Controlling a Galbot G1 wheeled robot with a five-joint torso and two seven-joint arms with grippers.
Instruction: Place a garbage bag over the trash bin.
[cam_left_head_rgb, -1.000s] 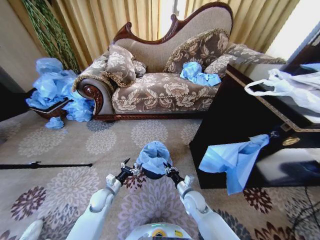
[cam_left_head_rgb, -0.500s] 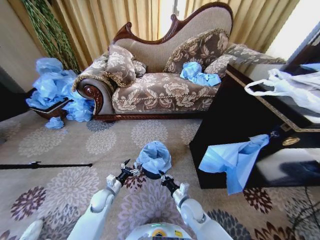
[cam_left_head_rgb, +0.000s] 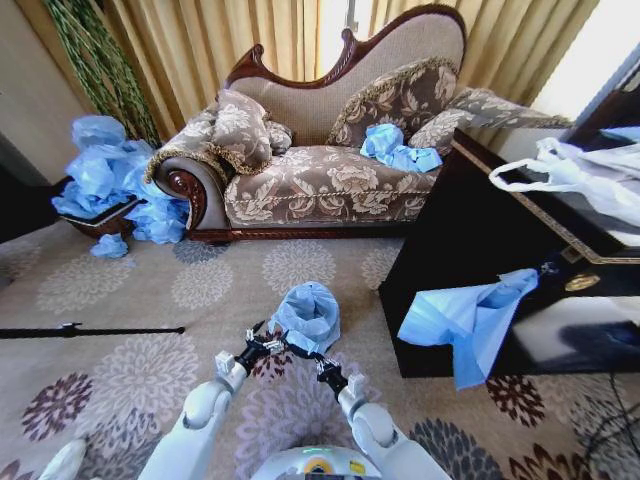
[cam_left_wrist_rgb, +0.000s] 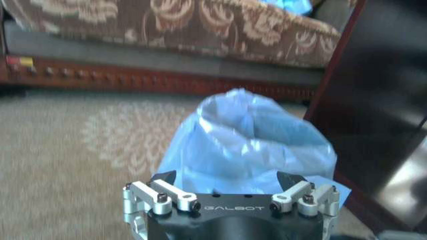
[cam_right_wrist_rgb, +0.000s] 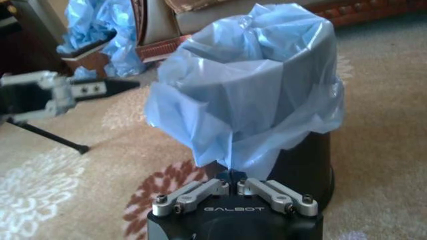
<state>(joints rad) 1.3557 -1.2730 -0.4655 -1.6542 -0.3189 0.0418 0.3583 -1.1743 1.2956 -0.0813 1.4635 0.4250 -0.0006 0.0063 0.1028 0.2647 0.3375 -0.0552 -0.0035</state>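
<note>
The garbage bag (cam_left_head_rgb: 308, 310), light blue and crinkly, is draped over the trash bin's mouth on the carpet in front of me. The trash bin (cam_right_wrist_rgb: 312, 167) is small and black, and its lower wall shows beneath the plastic. My right gripper (cam_left_head_rgb: 325, 372) is at the bin's near side. In the right wrist view my right gripper (cam_right_wrist_rgb: 231, 175) is shut, its tips meeting on a hanging point of the garbage bag (cam_right_wrist_rgb: 253, 85). My left gripper (cam_left_head_rgb: 258, 348) hovers at the bin's left. In the left wrist view my left gripper (cam_left_wrist_rgb: 227, 177) stands open, just short of the garbage bag (cam_left_wrist_rgb: 247, 140).
A black cabinet (cam_left_head_rgb: 470, 230) stands close on the right, with another blue bag (cam_left_head_rgb: 465, 318) hanging from it and a white bag (cam_left_head_rgb: 570, 172) on top. The sofa (cam_left_head_rgb: 330, 180) is behind. A pile of blue bags (cam_left_head_rgb: 110, 175) lies far left, and a black rod (cam_left_head_rgb: 90, 330) on the carpet.
My right gripper has drawn back from the bin's right side to its near side, toward me and lower. The left gripper has barely shifted.
</note>
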